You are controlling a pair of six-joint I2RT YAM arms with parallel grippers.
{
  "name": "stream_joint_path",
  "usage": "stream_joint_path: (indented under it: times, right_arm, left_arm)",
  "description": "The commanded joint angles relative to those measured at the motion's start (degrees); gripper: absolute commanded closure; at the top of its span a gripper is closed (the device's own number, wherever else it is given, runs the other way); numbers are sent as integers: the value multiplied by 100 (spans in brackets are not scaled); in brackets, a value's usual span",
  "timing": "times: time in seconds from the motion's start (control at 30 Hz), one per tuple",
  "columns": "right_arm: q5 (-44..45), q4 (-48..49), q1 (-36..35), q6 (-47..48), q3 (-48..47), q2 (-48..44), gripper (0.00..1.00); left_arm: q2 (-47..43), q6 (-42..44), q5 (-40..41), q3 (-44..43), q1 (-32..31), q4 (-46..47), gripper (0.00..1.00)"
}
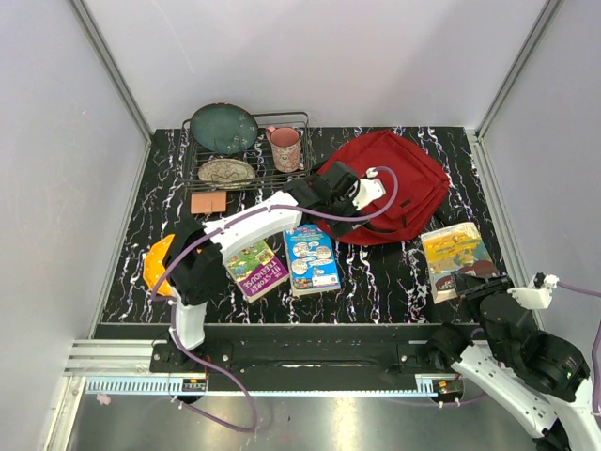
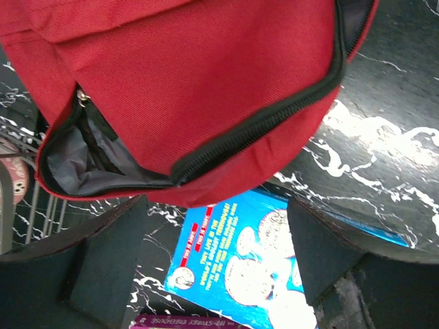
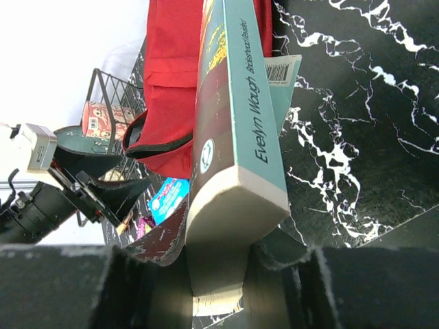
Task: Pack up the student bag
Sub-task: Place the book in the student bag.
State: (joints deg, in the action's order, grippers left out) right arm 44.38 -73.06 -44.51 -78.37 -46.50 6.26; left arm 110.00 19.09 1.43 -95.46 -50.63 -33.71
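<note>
Nearer arm: left gripper (image 2: 216,233) spread empty, just short of student bag (image 1: 394,178) zip mouth; right gripper (image 3: 219,274) clamps paperback (image 3: 236,137) — long axis aimed at bag, well apart

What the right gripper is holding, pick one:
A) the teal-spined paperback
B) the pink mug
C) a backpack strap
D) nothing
A: in the right wrist view the right gripper is shut on the teal-spined paperback, its lower end pinched between the two fingers.
</note>
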Motion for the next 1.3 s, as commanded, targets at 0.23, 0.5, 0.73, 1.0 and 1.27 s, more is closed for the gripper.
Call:
stream_joint_path:
  times: [0.23,0.5,0.73,1.0,1.27]
  right_arm:
    - [-52,81,-14,-530,106,-424,100]
    - [-140,46,-14,-548,80,-442,100]
    - [-193,55,-14,-557,88,-450,100]
    - [-237,64,-14,-574,97,-468,100]
    - [-290,54,-5,-417,54,-468,100]
  left_arm:
    - [180,42,-28,-623,106,515,31]
    - [593,-37,-108,-1036,132,93,53]
    - [549,-37,-231,-834,132,84,29]
    - [734,-335,-239,-957,246,233,60]
    - [515,-1661,-844,-1291,299,234,100]
